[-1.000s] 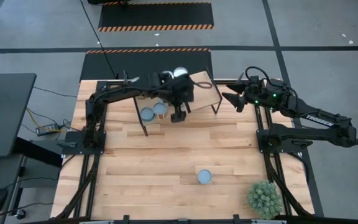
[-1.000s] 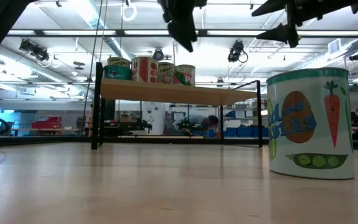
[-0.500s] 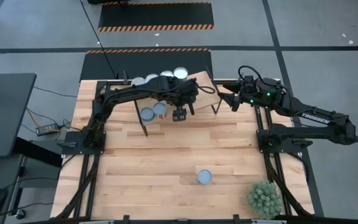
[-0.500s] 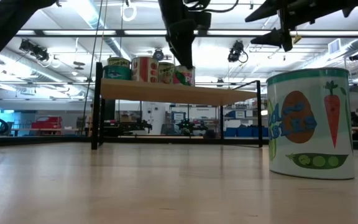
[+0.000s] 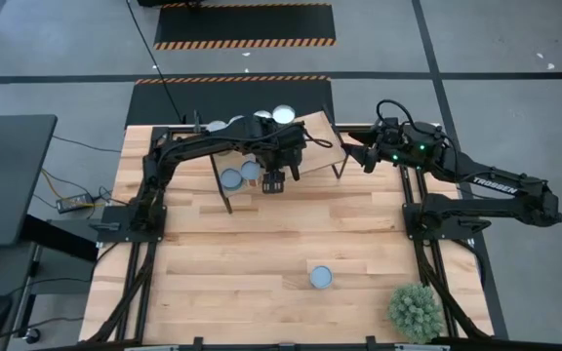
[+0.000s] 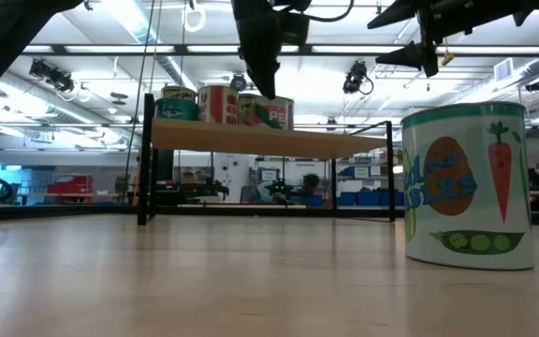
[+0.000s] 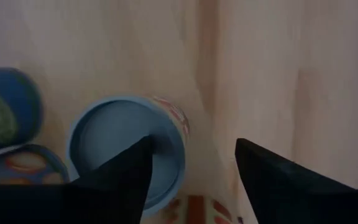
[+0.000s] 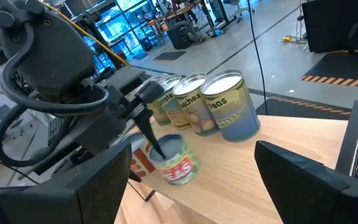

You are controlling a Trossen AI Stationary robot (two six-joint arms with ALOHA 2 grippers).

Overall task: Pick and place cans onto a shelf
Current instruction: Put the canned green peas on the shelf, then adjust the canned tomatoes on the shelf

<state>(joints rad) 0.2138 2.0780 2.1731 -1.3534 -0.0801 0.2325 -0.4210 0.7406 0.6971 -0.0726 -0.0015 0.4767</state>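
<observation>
The left gripper (image 5: 272, 182) has come down toward the shelf (image 5: 322, 136) over the last second and now hangs with fingers closing above two cans (image 5: 240, 175) on it, apparently lining up the next pick. Six cans (image 6: 225, 103) stand on the shelf; another can (image 5: 321, 277) sits well apart. The right gripper (image 5: 349, 155) waits near the shelf's other end, fingers spread.
</observation>
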